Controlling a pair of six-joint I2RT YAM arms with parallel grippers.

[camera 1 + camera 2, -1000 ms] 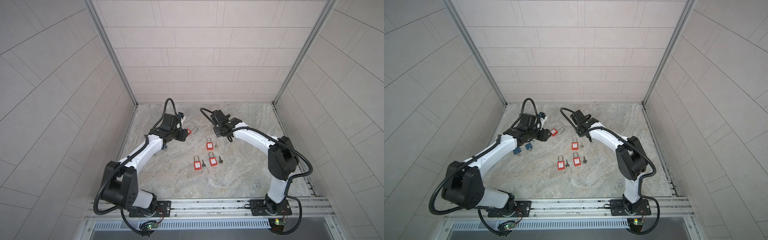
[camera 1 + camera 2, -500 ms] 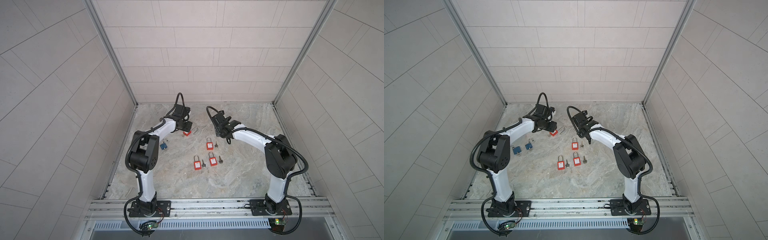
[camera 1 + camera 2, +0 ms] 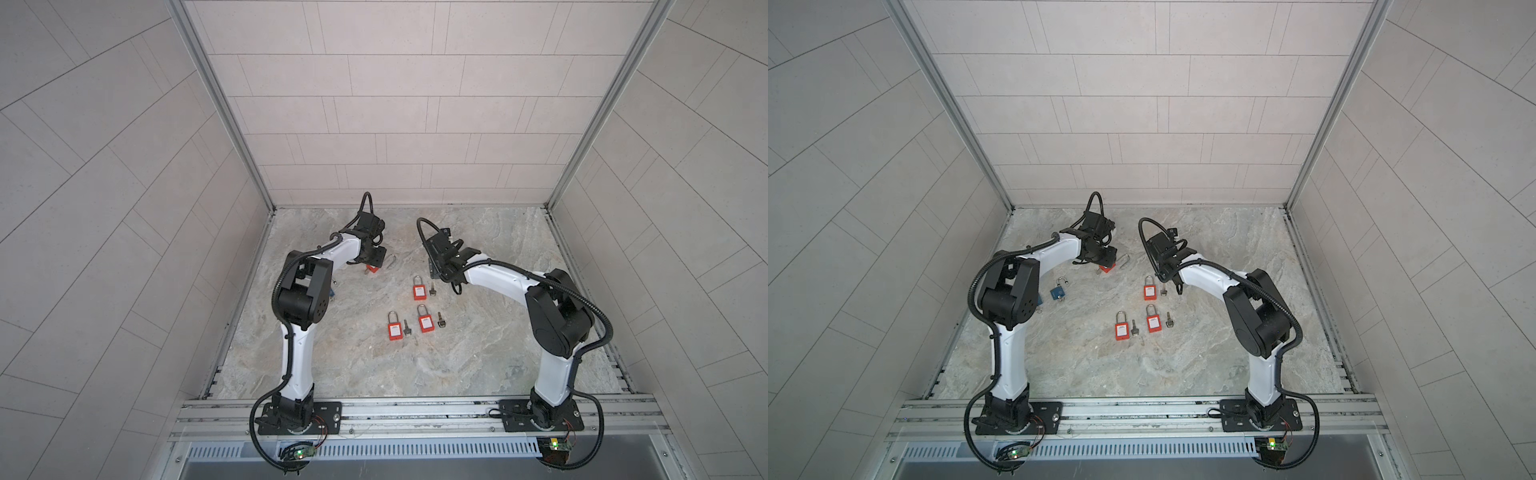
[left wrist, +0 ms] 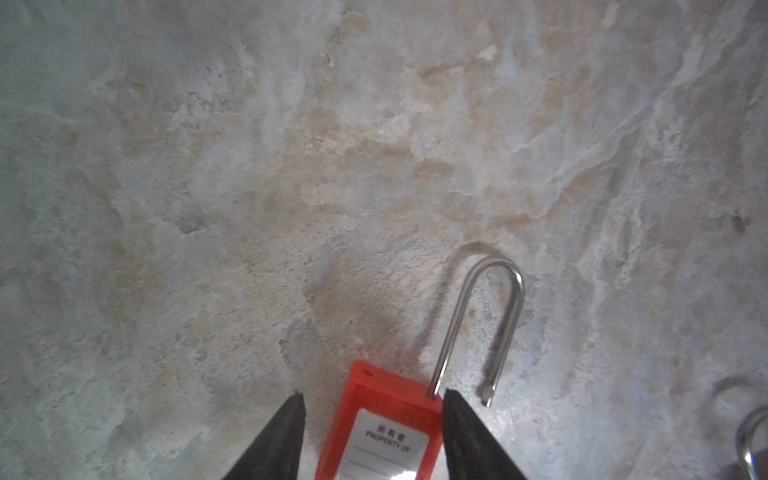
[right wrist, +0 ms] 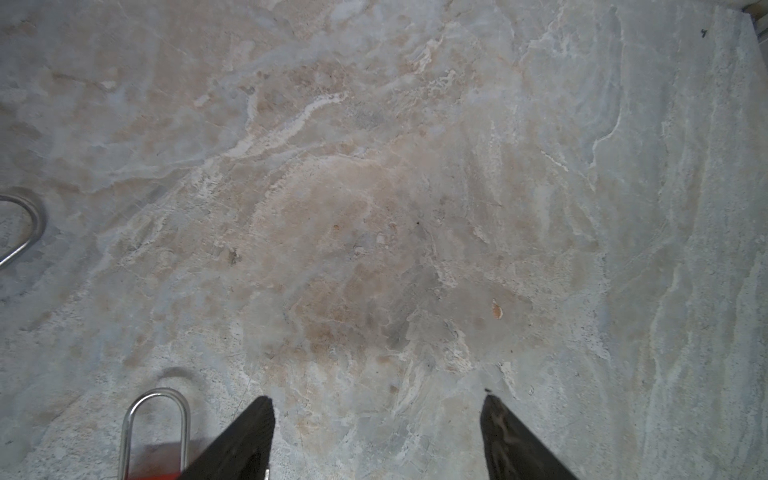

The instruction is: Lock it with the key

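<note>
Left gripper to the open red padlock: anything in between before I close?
Nothing visible. In the left wrist view the red padlock lies between the open fingers of the left gripper: one at its edge, bare floor beside the other.

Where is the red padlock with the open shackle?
The open red padlock lies left of centre in both top views, between the left gripper's fingers, behind and left of the nearest closed red padlock.

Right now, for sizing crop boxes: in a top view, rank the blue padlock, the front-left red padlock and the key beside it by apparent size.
Largest: front-left red padlock, tallest
blue padlock, squatter and nearly alike, so that order is unsure
key, smallest
</note>
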